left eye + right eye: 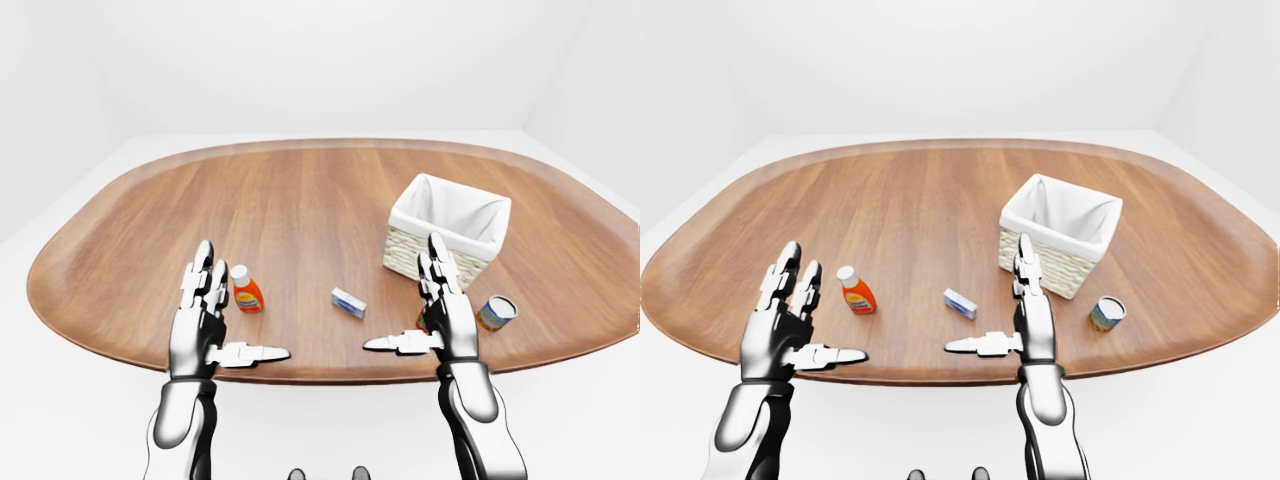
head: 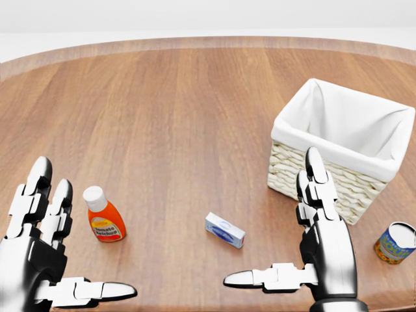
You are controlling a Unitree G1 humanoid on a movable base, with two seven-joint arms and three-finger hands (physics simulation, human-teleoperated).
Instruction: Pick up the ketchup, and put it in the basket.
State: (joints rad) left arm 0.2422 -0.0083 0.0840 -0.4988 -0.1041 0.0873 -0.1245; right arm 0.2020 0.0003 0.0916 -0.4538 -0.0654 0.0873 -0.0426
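**Both hands open and empty, ketchup standing on the table**

Left hand (image 2: pixel 49 250) hovers over the near left part of the wooden table (image 2: pixel 195 117), fingers stretched straight toward the far side and thumb stuck out to the right; it grips nothing. The right hand (image 2: pixel 318 250) mirrors it near the right side, fingers extended and thumb pointing left, also empty.

The ketchup (image 2: pixel 104 214) sits just to the right of the left hand, apart from its fingers. Its long axis runs upright: the white cap points up, the orange body is below.

A small blue-and-white box (image 2: pixel 225 230) lies between the hands. The white-lined wicker basket (image 2: pixel 338 172) stands beyond the right hand, and a can (image 2: pixel 394 243) rests near the right edge.
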